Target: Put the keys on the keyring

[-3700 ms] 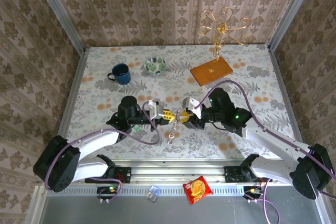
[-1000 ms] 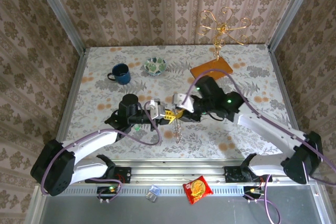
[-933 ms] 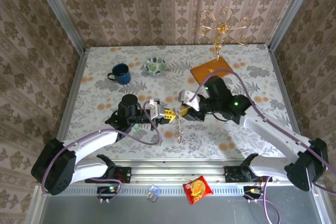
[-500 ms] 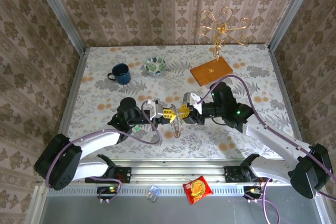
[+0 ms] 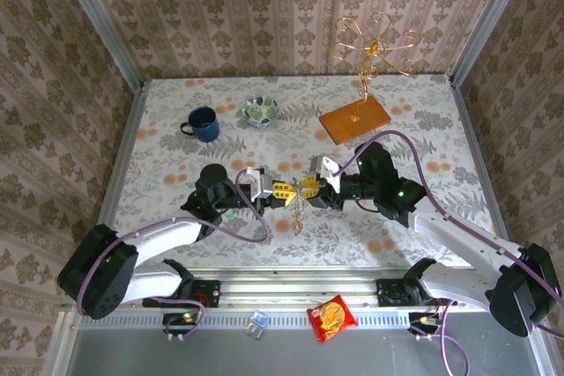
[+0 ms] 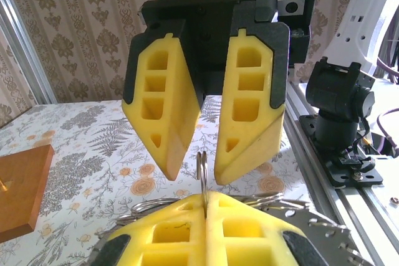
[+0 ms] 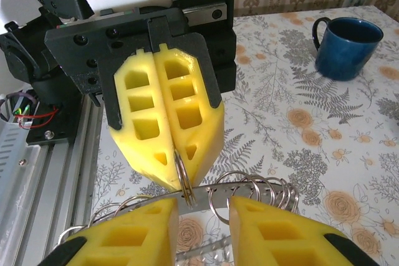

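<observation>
Green key [image 5: 228,215] lies on the table [image 5: 159,173] just beside the left arm. Mid-table, the left gripper [image 5: 280,189] is clamped tight on a keyring [image 6: 202,166], with a chain of rings [image 5: 299,216] dangling below. The right gripper [image 5: 308,186] faces it, jaws apart either side of the ring, not pinching. Blue mug [image 5: 204,123] sits farther back.
</observation>
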`<state>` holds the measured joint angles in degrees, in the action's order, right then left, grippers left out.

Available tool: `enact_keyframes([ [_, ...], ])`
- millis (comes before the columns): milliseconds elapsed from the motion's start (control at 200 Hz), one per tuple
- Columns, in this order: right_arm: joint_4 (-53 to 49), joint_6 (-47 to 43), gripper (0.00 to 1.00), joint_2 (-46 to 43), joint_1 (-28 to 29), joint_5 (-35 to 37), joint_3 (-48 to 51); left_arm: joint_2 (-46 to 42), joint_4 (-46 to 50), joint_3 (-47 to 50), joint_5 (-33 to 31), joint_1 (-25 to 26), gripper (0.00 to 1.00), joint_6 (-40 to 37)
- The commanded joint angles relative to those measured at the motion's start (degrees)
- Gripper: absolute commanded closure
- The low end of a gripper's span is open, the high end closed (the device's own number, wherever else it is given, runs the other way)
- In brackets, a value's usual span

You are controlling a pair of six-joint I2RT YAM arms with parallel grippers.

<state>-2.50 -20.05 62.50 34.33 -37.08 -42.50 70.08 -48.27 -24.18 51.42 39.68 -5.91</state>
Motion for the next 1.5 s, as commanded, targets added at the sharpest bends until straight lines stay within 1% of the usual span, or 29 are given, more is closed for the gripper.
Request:
enact_keyframes([
  [0, 2.43, 2.11, 0.72, -0.13, -0.22, -0.03, 0.4, 0.4, -3.41, 0.03, 2.01, 0.13, 1.0, 1.17],
  [125, 3.47, 3.08, 0.74, 1.31, -0.05, -2.41, -0.58, 0.66, -3.71, -0.07, 2.15, 0.09, 1.0, 1.27],
  [280, 4.13, 3.51, 0.79, 2.86, 0.38, -3.87, -1.46, 1.02, -4.74, -0.07, 2.11, 0.09, 1.0, 1.91],
  [355, 4.0, 3.34, 0.87, 3.24, 0.48, -4.13, -1.63, 1.11, -4.8, -0.03, 2.11, 0.13, 1.0, 2.01],
  [395, 4.0, 3.34, 0.94, 3.24, 0.48, -4.24, -1.59, 1.11, -4.74, 0.01, 1.99, 0.13, 1.0, 2.08],
  [420, 3.85, 3.3, 1.0, 3.12, 0.48, -4.36, -1.69, 1.04, -4.71, 0.04, 1.73, 0.09, 1.0, 2.13],
  [470, 3.18, 2.81, 1.0, 2.92, 0.48, -4.34, -1.92, 0.94, -4.43, 0.2, 0.64, 0.05, 1.0, 2.09],
  [575, -1.58, -0.28, 1.0, 2.37, 0.48, -2.4, -3.59, -0.21, -1.44, 0.07, -2.06, 0.13, 0.75, 0.7],
  [690, -13.06, -7.84, 1.0, 3.24, 1.37, 2.65, -8.18, -3.1, 9.58, -1.8, -4.14, 0.2, 0.72, -4.62],
  [780, -21.81, -13.22, 1.0, 5.24, 2.57, 6.89, -12.42, -4.91, 18.58, -3.99, -4.92, 0.22, 0.72, -9.09],
  [870, -27.92, -17.38, 1.0, 7.47, 4.34, 11.01, -16.48, -5.59, 23.34, -5.57, -5.07, 0.19, 0.72, -11.47],
  [905, -31.14, -18.62, 1.0, 8.44, 4.95, 12.29, -17.92, -5.51, 24.43, -6.1, -4.91, 0.17, 0.72, -11.87],
  [1030, -36.3, -21.43, 1.0, 11.23, 6.75, 15.4, -22.68, -4.96, 24.63, -6.92, -4.22, 0.16, 0.73, -11.93],
  [1140, -38.57, -22.55, 1.0, 13.02, 8.11, 16.73, -25.88, -4.27, 24.66, -7.36, -3.59, 0.2, 0.75, -11.99],
  [1285, -39.52, -23.18, 1.0, 14.51, 9.43, 16.56, -28.63, -3.64, 25.74, -7.92, -3.06, 0.26, 0.83, -12.58],
  [1420, -40.56, -23.69, 1.0, 15.65, 10.63, 16.76, -30.16, -3.72, 25.76, -8.07, -2.88, 0.22, 0.86, -12.67],
  [1495, -40.78, -23.71, 1.0, 16.23, 11.0, 16.92, -30.64, -3.81, 25.73, -8.14, -2.52, 0.24, 0.92, -12.67],
])
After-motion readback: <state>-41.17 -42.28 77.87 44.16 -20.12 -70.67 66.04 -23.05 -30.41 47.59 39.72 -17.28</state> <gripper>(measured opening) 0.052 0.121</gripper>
